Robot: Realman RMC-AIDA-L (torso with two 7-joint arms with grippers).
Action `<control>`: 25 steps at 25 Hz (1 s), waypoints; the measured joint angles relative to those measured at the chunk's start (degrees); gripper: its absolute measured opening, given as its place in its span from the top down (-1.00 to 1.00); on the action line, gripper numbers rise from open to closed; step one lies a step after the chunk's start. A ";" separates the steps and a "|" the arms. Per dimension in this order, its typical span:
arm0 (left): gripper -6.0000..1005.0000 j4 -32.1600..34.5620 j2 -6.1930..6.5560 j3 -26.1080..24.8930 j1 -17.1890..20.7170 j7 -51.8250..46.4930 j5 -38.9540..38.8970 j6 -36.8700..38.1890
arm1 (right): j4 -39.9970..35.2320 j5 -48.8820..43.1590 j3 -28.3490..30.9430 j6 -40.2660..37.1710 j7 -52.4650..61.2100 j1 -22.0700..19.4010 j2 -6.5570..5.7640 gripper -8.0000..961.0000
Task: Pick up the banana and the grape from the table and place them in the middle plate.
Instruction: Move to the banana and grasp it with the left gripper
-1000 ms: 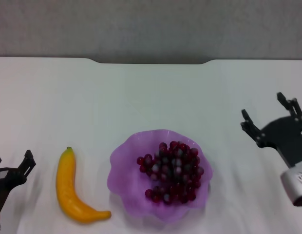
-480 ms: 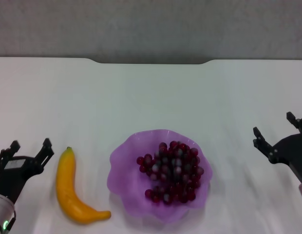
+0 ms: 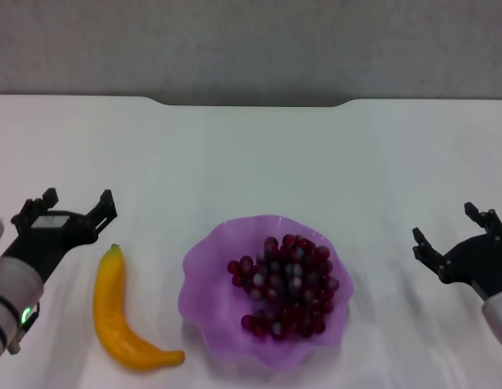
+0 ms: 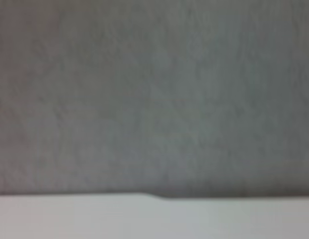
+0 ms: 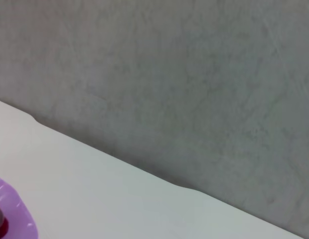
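Note:
The yellow banana (image 3: 121, 312) lies on the white table (image 3: 251, 162), left of the purple scalloped plate (image 3: 204, 288). The bunch of dark red grapes (image 3: 285, 285) lies inside the plate. My left gripper (image 3: 69, 209) is open and empty, just above and left of the banana's stem end. My right gripper (image 3: 457, 233) is open and empty at the right edge, well right of the plate. A sliver of the plate (image 5: 15, 211) shows in the right wrist view. The left wrist view shows only table and wall.
The table's notched far edge (image 3: 251, 103) meets a grey wall (image 3: 251, 40). White tabletop stretches behind the plate and between the plate and the right gripper.
My left gripper has come up and forward from the lower left corner to beside the banana's stem end. My right gripper has drawn back and down toward the lower right. Banana, grapes and plate have not moved.

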 joint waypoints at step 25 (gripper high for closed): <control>-0.77 -10.86 -1.12 -12.86 -0.42 -5.24 -1.66 -41.21 | -1.10 0.11 0.57 0.21 0.07 0.06 -0.07 -0.88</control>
